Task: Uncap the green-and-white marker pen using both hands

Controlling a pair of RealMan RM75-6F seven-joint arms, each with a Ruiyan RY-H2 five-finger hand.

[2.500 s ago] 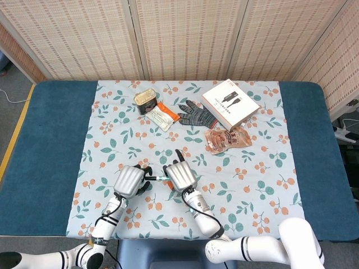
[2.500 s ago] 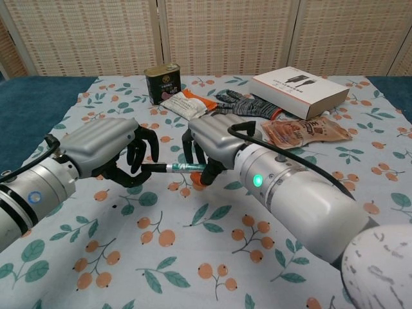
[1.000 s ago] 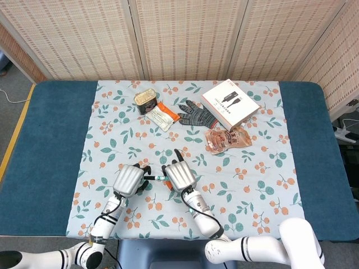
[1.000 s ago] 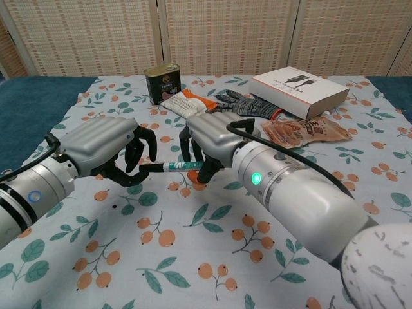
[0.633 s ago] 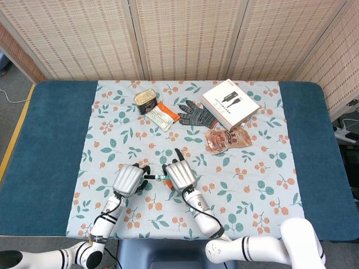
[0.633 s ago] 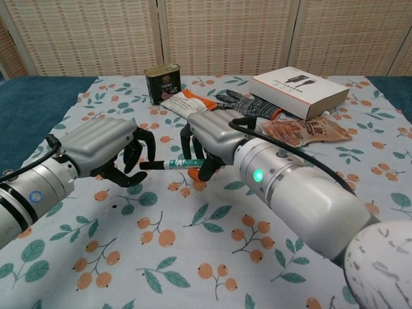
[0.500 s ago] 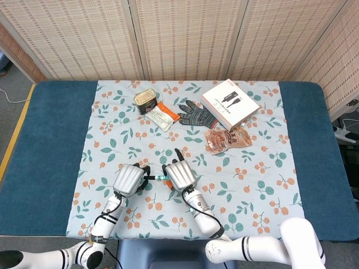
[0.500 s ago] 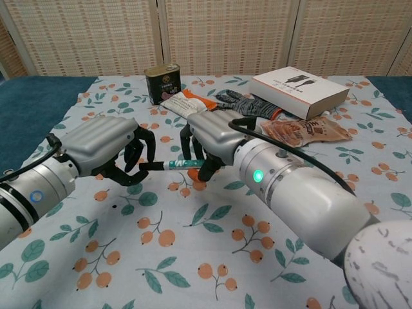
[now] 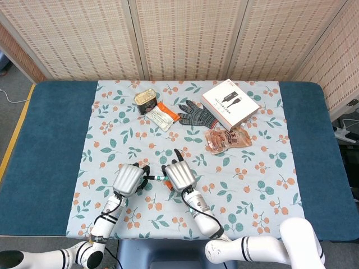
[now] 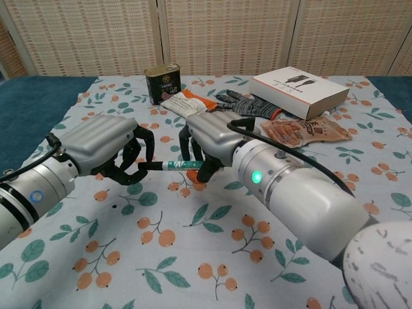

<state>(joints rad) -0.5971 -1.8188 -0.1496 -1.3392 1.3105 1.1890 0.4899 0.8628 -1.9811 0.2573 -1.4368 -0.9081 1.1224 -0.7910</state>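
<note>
The green-and-white marker pen [image 10: 178, 165] lies level above the cloth between my two hands, its dark cap end pointing left. My left hand [image 10: 106, 148] grips the cap end, fingers curled around it. My right hand [image 10: 209, 138] holds the green-and-white barrel from above. In the head view the marker pen [image 9: 157, 178] shows as a short strip between the left hand [image 9: 128, 179] and the right hand [image 9: 179, 176]. Most of the pen shows between the hands.
On the floral cloth [image 9: 252, 168] farther back lie a tin can [image 9: 146, 100], an orange-and-white packet [image 9: 163, 116], a grey glove [image 9: 197, 114], a white box [image 9: 230, 103] and a snack pouch [image 9: 227, 138]. Blue table [image 9: 53, 140] borders both sides.
Both hands keep their hold on the pen. The pen has shifted only slightly and wobbled in tilt; the gap between the hands looks much the same.
</note>
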